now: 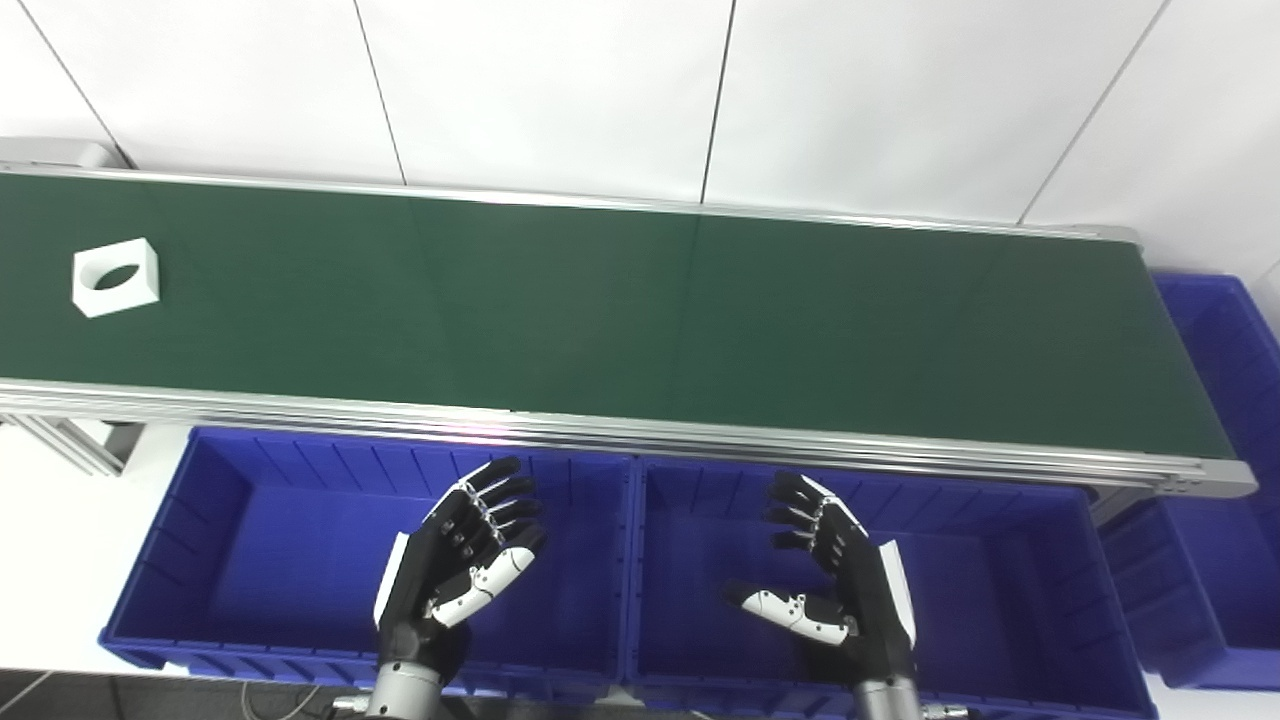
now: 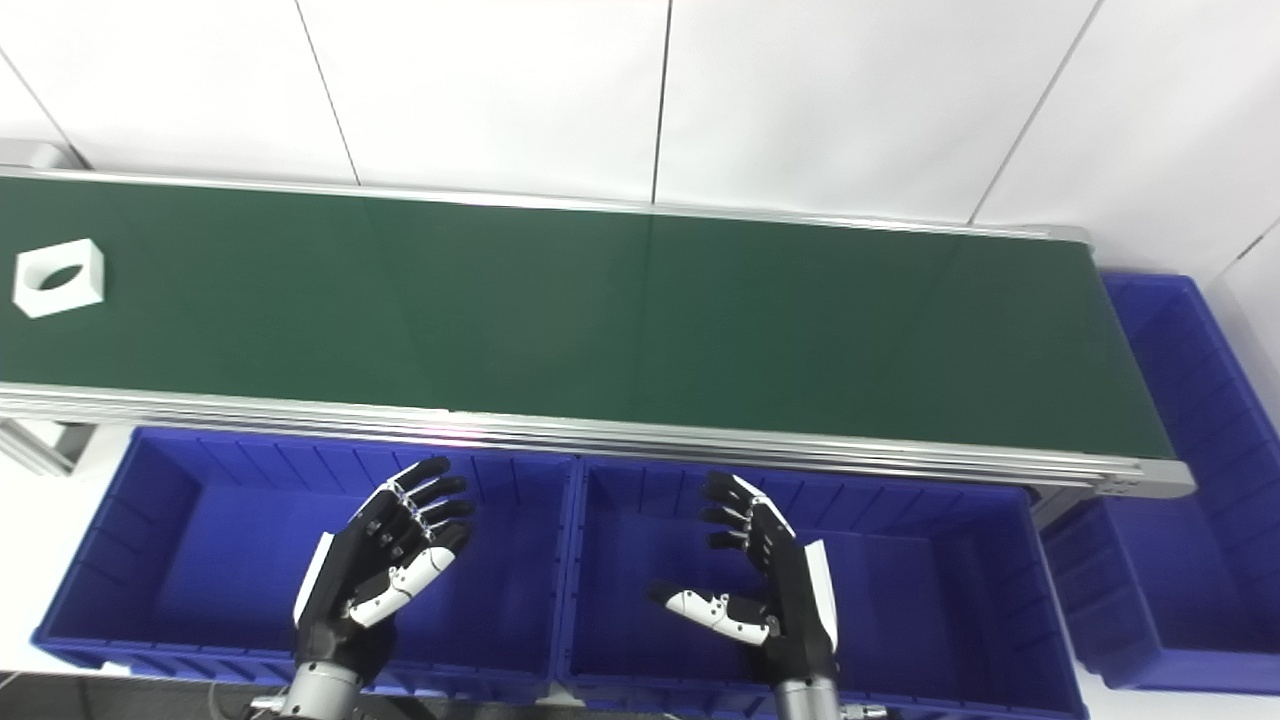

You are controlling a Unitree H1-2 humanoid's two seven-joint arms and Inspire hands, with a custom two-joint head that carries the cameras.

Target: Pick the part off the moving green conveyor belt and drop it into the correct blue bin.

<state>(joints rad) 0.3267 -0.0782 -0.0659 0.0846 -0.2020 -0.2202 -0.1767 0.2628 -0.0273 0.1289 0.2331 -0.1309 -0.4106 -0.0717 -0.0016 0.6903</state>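
A white square block with a round hole, the part, lies on the green conveyor belt at its far left end. My left hand is open and empty, held above the left blue bin. My right hand is open and empty, held above the middle blue bin. Both hands are in front of the belt's near rail, far to the right of the part. The part also shows in the right eye view.
A third blue bin stands past the belt's right end. The belt's near aluminium rail runs between the bins and the belt. A white panelled wall is behind the belt.
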